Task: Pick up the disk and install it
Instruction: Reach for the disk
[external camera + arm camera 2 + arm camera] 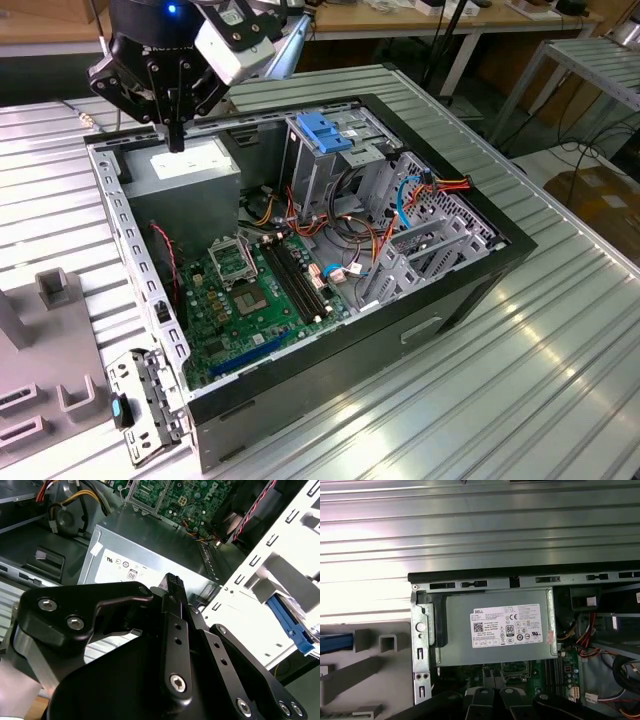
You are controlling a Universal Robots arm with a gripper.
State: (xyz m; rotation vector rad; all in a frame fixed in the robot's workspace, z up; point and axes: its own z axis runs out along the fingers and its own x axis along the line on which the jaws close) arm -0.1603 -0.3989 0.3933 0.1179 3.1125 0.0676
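Exterior view: an open computer case [130, 240] lies on the ribbed table [500, 400], and the gripper [178, 140] hangs over its power supply [190, 175], fingers pressed together on nothing. In the first wrist view, the disk [335, 644] shows one blue-railed edge in a grey holder [380, 690] outside the case wall. Its long axis seemingly points toward that wall.

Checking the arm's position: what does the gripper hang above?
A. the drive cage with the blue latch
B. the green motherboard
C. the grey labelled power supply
C: in the exterior view the gripper hangs over the power supply in a corner of the case.
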